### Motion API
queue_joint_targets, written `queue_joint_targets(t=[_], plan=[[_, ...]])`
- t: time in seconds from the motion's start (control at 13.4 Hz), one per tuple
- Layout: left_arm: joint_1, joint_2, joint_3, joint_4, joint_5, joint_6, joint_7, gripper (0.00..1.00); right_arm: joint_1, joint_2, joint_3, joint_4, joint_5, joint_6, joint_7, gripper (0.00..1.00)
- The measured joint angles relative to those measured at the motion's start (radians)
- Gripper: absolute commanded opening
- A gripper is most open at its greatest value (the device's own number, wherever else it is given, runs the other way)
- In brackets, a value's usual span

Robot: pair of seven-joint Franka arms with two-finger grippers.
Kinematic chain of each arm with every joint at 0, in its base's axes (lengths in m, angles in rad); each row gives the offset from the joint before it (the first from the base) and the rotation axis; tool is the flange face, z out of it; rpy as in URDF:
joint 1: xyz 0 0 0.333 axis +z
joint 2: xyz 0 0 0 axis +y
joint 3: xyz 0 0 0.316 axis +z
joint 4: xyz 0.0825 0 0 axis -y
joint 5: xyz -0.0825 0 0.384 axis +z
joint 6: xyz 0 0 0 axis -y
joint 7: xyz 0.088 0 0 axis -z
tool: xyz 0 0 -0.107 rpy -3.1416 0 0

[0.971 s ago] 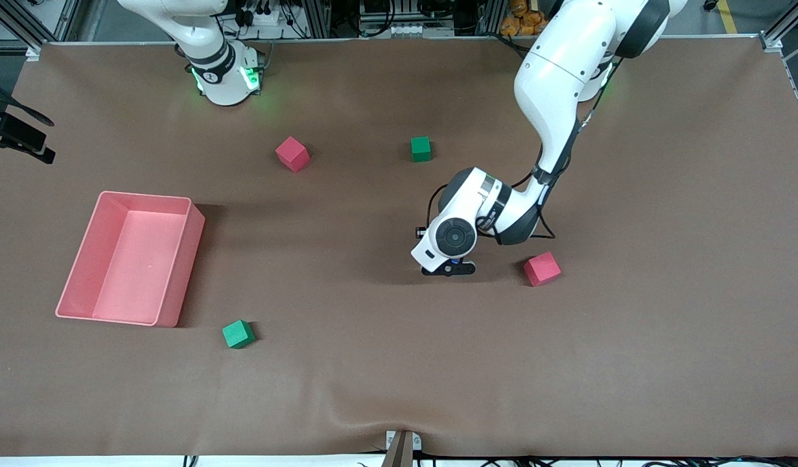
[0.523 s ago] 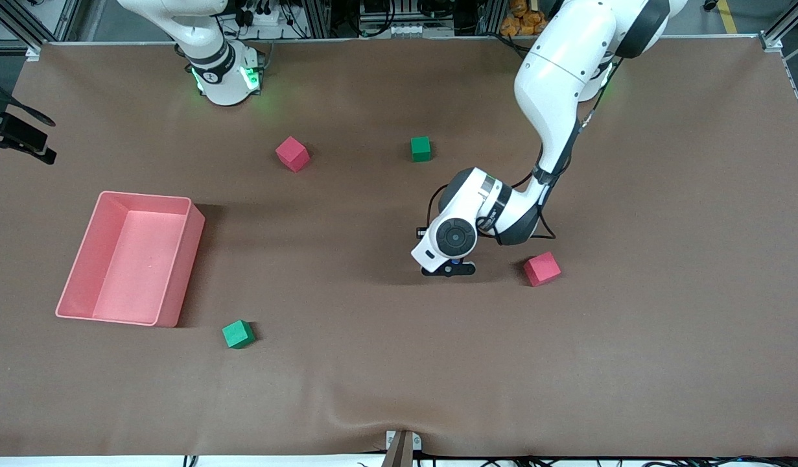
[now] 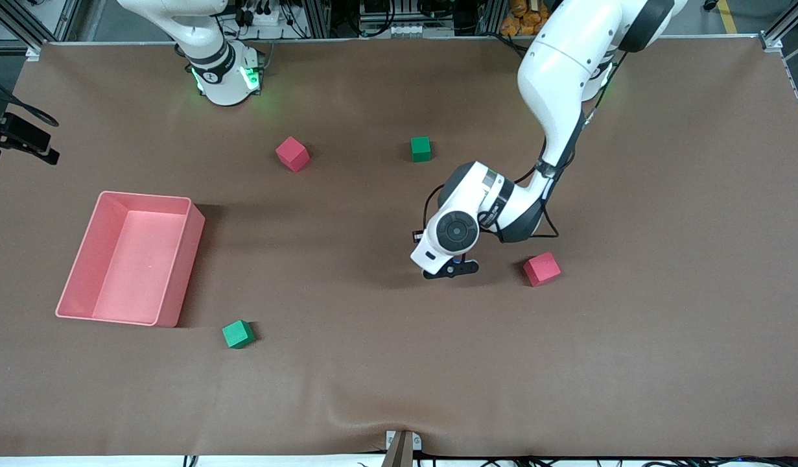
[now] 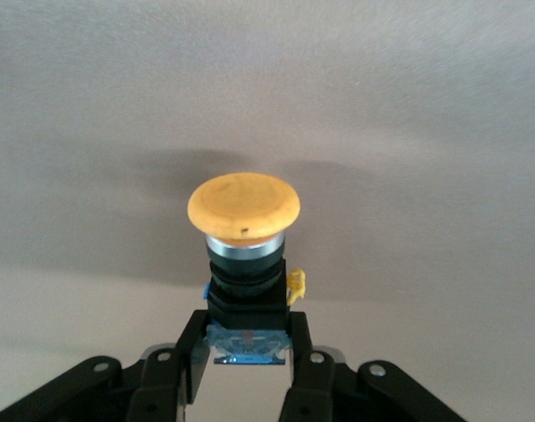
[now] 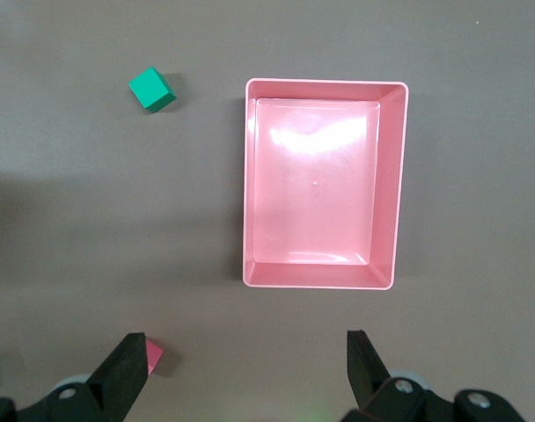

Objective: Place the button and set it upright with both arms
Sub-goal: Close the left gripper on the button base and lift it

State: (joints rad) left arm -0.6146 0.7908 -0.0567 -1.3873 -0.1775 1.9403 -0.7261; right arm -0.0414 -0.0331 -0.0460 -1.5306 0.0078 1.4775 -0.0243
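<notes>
Orange-capped button (image 4: 244, 207) — hidden from the front — pinched in left gripper (image 4: 247, 352) jaws; right gripper (image 5: 247, 369) spread.

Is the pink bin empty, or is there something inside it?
Empty. The right wrist view looks straight down into the pink bin, and only its bare floor shows.

No legible text, labels, brands, numbers or signs anywhere in these views; markings on the arms too small to make out.
</notes>
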Motion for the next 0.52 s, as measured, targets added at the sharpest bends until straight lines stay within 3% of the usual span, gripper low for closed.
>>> queue_joint_targets(t=[0.15,0.52], plan=[[-0.022,-0.022,0.0,0.001,0.021,-0.001,-0.063,0.06,0.003,0.0,0.0,0.0,0.0,0.0,0.0,1.0],[-0.151,-0.054,-0.001,0.014,0.17,0.0,-0.401,0.01,0.004,0.001,-0.001,0.0,-0.004,-0.003,0.0,1.0]])
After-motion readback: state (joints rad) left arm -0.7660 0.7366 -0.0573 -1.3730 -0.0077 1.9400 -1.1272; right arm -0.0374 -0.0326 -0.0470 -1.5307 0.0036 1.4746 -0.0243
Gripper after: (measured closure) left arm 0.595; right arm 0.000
